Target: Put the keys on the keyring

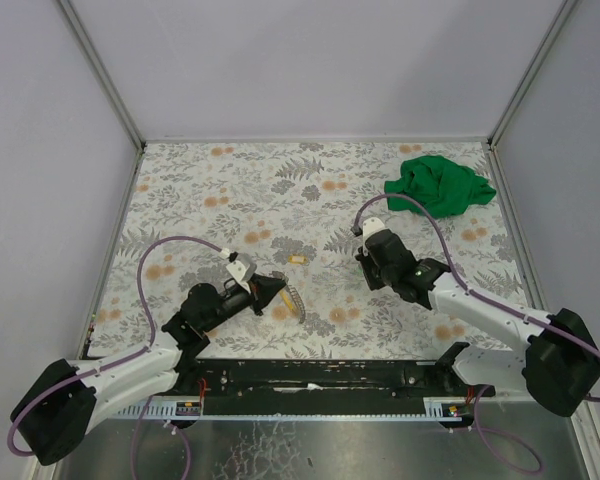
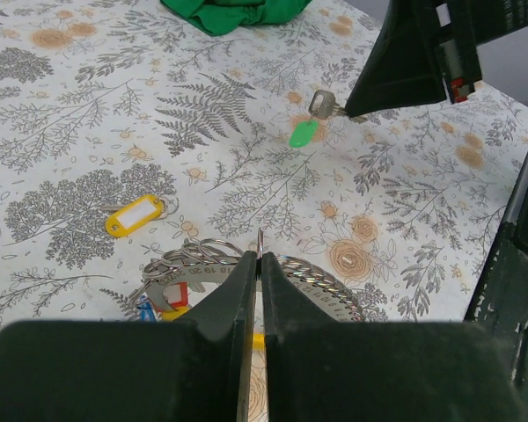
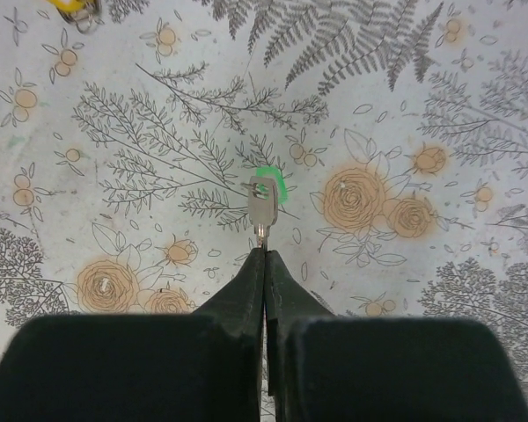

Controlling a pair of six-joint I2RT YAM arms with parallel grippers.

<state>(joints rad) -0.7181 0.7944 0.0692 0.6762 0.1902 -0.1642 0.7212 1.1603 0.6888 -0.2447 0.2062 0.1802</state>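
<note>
My left gripper (image 1: 276,291) (image 2: 260,257) is shut on a thin wire of the keyring (image 2: 334,283) (image 1: 294,301), a silvery loop lying on the floral table with red, blue and yellow tags (image 2: 158,306) at its left end. My right gripper (image 3: 265,251) (image 1: 363,257) is shut on the blade of a small metal key (image 3: 261,207) (image 2: 323,104), held just above the table with its bright green tag (image 3: 271,182) (image 2: 304,134) hanging off it. A yellow key tag (image 2: 141,214) (image 1: 298,261) lies loose on the table between the two grippers.
A crumpled green cloth (image 1: 440,185) (image 2: 233,10) lies at the back right of the table. Grey walls close in the left, back and right sides. The arms' black base rail (image 1: 320,378) runs along the near edge.
</note>
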